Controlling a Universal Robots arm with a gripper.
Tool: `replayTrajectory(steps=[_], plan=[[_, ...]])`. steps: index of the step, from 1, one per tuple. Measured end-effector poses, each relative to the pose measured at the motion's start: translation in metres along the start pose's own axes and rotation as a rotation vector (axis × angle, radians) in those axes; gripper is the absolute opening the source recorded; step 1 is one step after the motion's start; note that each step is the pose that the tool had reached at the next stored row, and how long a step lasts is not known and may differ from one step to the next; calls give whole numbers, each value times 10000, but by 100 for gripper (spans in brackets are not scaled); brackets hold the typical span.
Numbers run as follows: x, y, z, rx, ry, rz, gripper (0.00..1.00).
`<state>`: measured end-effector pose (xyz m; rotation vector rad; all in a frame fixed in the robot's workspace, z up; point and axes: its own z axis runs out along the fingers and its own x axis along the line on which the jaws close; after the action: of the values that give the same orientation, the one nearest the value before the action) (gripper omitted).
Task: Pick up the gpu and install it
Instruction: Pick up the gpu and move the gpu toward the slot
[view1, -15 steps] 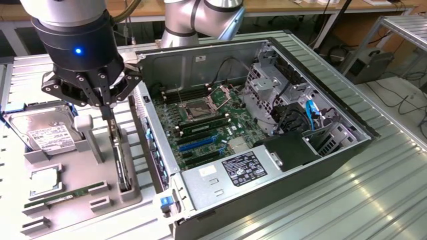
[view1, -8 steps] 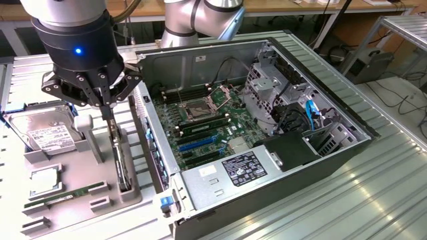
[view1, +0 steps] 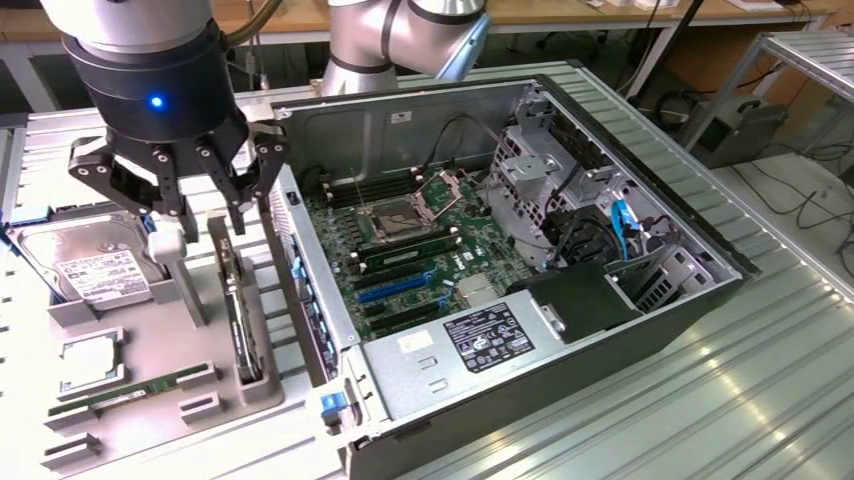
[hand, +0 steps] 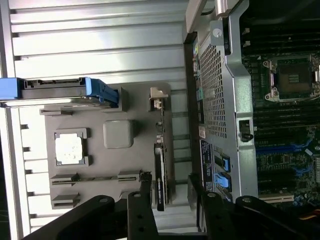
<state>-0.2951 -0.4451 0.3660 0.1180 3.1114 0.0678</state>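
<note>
**Jaws.** Your jaws hang over the tray (view1: 147, 335) (hand: 135, 162), just above the gpu (view1: 238, 310) (hand: 160, 175). They stand partly apart and hold nothing. In the wrist view the black fingers (hand: 140, 210) sit either side of the card's near end, one just beside its edge. You cannot tell whether that one touches it.

**Gpu.** You will find it outside the case (view1: 387, 120) (hand: 212, 90). It stands on edge in a slot of the grey tray, on the side nearest the case wall, and is not yet installed.

**Tray, other contents.**
- A drive (view1: 94, 272) (hand: 55, 92) with a white label and blue side rails sits at the end under the arm (view1: 140, 60).
- A square chip (view1: 87, 358) (hand: 70, 149) lies flat in its own recess.
- A green memory stick (view1: 134, 390) lies in a slot near the tray's front edge, its end close beside the gpu's slot.

**Case.** It lies on its side, open upward, just beside the tray on the exterior view's right.
- Inside, you see the green board (view1: 414, 255) (hand: 285, 130) with a bare socket (view1: 398, 212) (hand: 292, 75).
- Blue card slots (view1: 394, 285) lie on the board nearer the front.
- A power supply (view1: 467, 340) with a black label fills the front corner.

**Bench.** The ribbed metal bench (view1: 694, 400) (hand: 90, 35) carries both the tray and the case.
</note>
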Motion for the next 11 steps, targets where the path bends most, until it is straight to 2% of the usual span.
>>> replayTrajectory(steps=[6,11], plan=[[26,-71,197,1,0,0,42],[37,-113,303,0,-1,1,42]])
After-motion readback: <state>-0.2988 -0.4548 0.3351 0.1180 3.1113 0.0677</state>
